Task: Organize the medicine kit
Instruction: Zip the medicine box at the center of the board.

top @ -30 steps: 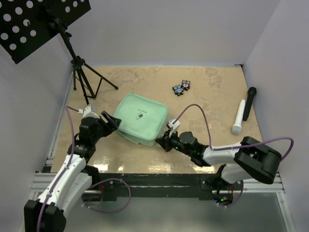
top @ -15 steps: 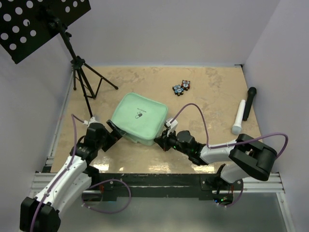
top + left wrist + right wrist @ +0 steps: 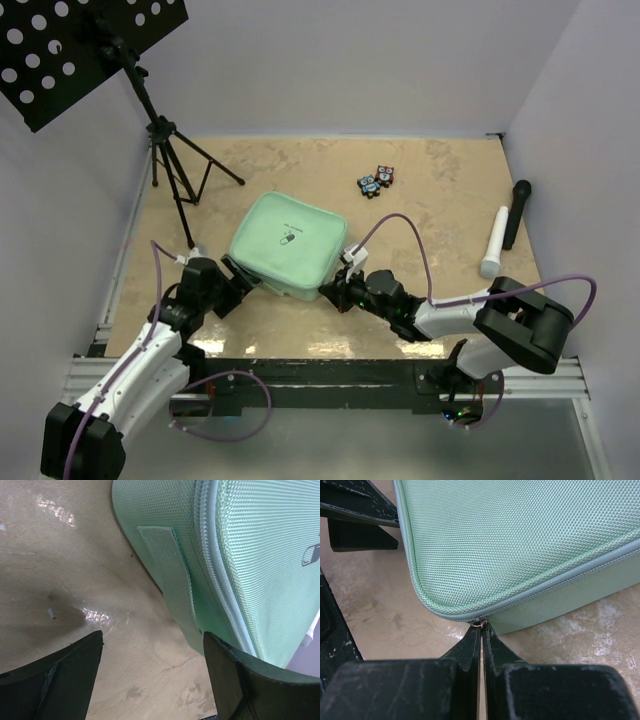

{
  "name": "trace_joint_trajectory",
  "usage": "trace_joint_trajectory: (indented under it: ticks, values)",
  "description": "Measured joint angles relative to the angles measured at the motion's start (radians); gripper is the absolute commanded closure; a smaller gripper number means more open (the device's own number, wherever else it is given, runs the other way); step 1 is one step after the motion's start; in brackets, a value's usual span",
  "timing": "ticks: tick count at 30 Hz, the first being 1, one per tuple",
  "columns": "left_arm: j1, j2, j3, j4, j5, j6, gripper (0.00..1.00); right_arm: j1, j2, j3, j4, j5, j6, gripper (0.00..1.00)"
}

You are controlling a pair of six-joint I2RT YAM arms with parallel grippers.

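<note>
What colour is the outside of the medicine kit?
The medicine kit is mint green, finely woven; clearest in the right wrist view.

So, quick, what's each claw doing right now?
Left gripper: open, holding nothing.
Right gripper: shut on the zip pull of the mint-green fabric case.

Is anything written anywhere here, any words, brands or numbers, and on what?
Nothing here reads clearly.
On the medicine kit lid: a small dark capsule-shaped mark with a tiny line above it, too small to read.
On the two small colourful figures at the back: markings too blurred to read.
</note>
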Motion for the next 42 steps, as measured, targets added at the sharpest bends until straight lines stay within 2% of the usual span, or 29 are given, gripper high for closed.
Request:
trace_joint_trajectory:
  ticks: [14,19,25,32,34,37,39,41,42]
  values:
    - [-0.012,0.132,0.031,0.074,-0.001,0.0,0.15,0.0,0.002,0.0,0.001,-0.001,-0.002,1.0]
    - [-0.021,0.13,0.036,0.064,-0.031,-0.006,0.07,0.0,0.002,0.0,0.002,-0.001,-0.002,1.0]
    - [-0.024,0.106,0.027,0.045,-0.094,-0.085,0.0,0.0,0.002,0.0,0.002,-0.001,-0.002,1.0]
    - [-0.024,0.085,-0.032,0.097,-0.099,-0.142,0.0,0.0,-0.004,0.002,-0.006,-0.001,-0.004,1.0]
    - [-0.024,0.106,-0.029,0.117,-0.095,-0.138,0.12,0.0,-0.006,0.002,-0.007,0.0,-0.005,1.0]
    - [-0.024,0.121,-0.028,0.138,-0.085,-0.13,0.42,-0.001,-0.008,0.003,-0.007,0.0,-0.005,1.0]
    - [-0.024,0.113,-0.033,0.164,-0.078,-0.129,0.71,-0.001,-0.008,0.003,-0.008,0.0,-0.008,1.0]
    - [-0.024,0.103,-0.036,0.193,-0.068,-0.126,0.93,-0.001,-0.008,0.005,-0.012,-0.001,-0.012,1.0]
    - [-0.024,0.103,-0.036,0.207,-0.064,-0.124,1.0,-0.001,-0.008,0.006,-0.015,-0.003,-0.015,1.0]
